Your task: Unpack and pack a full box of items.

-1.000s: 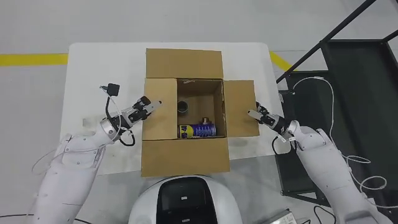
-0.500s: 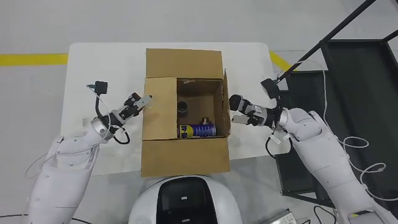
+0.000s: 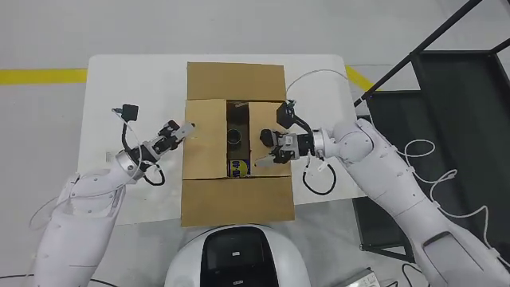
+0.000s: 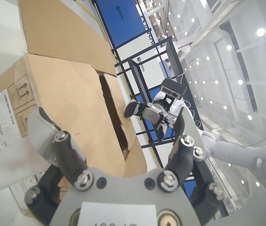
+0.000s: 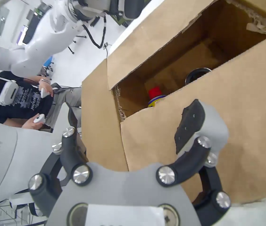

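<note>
While the cardboard box (image 5: 161, 48) stands in the middle of the white table (image 3: 127, 88), two of its top flaps lie spread outward: the back flap (image 3: 236, 81) toward the table's far edge and the front flap (image 3: 237, 201) toward the robot. By contrast, the left flap is folded in over the left part of the opening, and the right flap (image 3: 272, 119) is raised and leans in over the opening, hiding the right part of the inside. On the box's floor, in the part that shows, are two things. A blue and yellow spray can (image 3: 237, 166) with a red cap (image 5: 155, 92) lies on its side near the front wall. Just behind it, a dark round container (image 3: 234, 136) stands with its rim up, near the middle of the box. What else the box may hold under the raised flap cannot be told. At that flap is the right gripper (image 3: 265, 148), with its fingers spread wide and nothing clamped between them. From its own wrist camera, one padded fingertip (image 5: 190, 121) is seen in front of the flap's outer face, but whether it touches the cardboard is not clear. On the other side, the left gripper (image 3: 182, 131) hangs above the table at the fold of the left flap, its fingers also wide apart and empty, pointing toward the box
</note>
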You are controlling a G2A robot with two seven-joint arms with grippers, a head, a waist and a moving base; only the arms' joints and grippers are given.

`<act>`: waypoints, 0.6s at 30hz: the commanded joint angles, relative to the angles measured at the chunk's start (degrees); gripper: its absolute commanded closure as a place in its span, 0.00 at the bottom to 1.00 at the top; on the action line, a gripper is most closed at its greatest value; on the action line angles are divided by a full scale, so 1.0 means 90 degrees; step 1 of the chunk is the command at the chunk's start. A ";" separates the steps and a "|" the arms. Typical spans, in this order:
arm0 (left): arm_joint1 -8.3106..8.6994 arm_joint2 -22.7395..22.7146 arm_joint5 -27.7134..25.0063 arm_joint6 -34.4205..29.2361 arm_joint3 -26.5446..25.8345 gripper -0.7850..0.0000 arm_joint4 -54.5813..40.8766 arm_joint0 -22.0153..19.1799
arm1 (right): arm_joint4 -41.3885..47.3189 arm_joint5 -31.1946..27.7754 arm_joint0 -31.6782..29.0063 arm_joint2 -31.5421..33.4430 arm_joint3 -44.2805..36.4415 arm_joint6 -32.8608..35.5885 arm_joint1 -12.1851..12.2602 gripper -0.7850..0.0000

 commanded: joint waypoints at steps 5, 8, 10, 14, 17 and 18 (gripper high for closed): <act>0.0001 0.0222 0.0087 -0.0131 0.0042 0.00 0.0413 -0.0139 | -0.0370 0.0135 0.0114 -0.0236 -0.0082 -0.0152 -0.0063 0.00; 0.0010 0.0253 0.0112 -0.0162 0.0073 0.00 0.0583 -0.0193 | -0.0357 0.0082 0.0103 -0.0255 -0.0106 -0.0221 -0.0064 0.00; 0.0019 0.0272 0.0106 -0.0160 0.0093 0.00 0.0772 -0.0217 | -0.0376 0.0077 0.0081 -0.0243 -0.0132 -0.0255 -0.0056 0.00; 0.0018 0.0180 0.0012 0.0030 0.0051 0.00 0.0400 -0.0187 | -0.0103 -0.0210 -0.0099 -0.0048 -0.0246 -0.0475 0.0003 0.00; 0.0036 -0.0081 -0.0089 0.0216 -0.0081 0.00 -0.0078 -0.0092 | 0.0251 -0.0550 -0.0392 0.0282 -0.0356 -0.0454 0.0127 0.00; 0.0045 -0.0200 -0.0102 0.0276 -0.0125 0.00 -0.0254 -0.0051 | 0.0345 -0.0622 -0.0522 0.0427 -0.0396 -0.0415 0.0182 0.00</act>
